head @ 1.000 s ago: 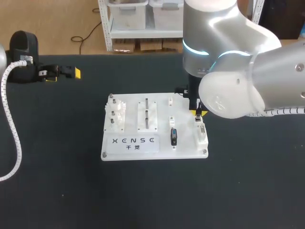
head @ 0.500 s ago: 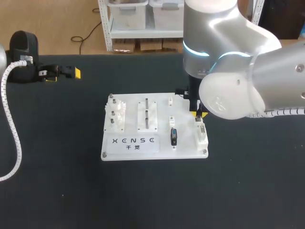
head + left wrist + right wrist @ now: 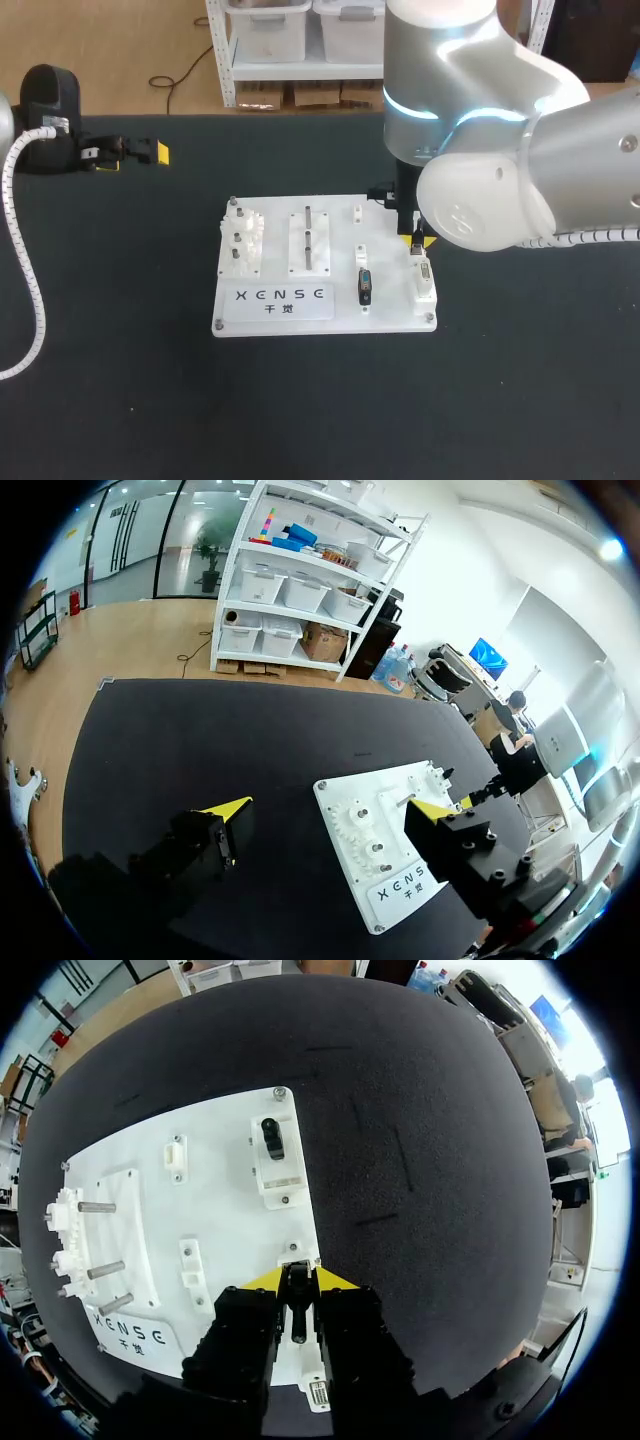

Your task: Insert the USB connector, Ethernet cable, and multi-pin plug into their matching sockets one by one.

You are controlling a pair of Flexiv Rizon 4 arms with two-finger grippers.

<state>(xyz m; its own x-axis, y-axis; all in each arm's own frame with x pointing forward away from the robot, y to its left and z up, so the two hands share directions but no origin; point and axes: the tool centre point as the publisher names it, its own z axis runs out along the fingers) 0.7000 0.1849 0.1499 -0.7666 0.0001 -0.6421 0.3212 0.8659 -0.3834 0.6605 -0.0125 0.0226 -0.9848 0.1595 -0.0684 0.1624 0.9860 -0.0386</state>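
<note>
A white socket board (image 3: 280, 312) lies mid-table. My right gripper (image 3: 415, 239) hangs over its right column, just behind the silver multi-pin socket (image 3: 424, 277). In the right wrist view the right gripper (image 3: 291, 1282) is shut on a small dark plug (image 3: 297, 1305), tip down over a little white socket (image 3: 293, 1254); I cannot tell which plug it is. Another black connector (image 3: 364, 286) stands in the board's middle column. A further black connector (image 3: 270, 1138) sits in a white holder near the far right corner. My left gripper (image 3: 130, 153) rests open and empty at the far left, away from the board (image 3: 400, 880).
The board also carries white gears (image 3: 245, 243) at its left, three metal pegs (image 3: 309, 232) in the middle and a printed label (image 3: 279, 298) at the front. A coiled white hose (image 3: 22, 260) runs along the left arm. Black tabletop surrounds the board.
</note>
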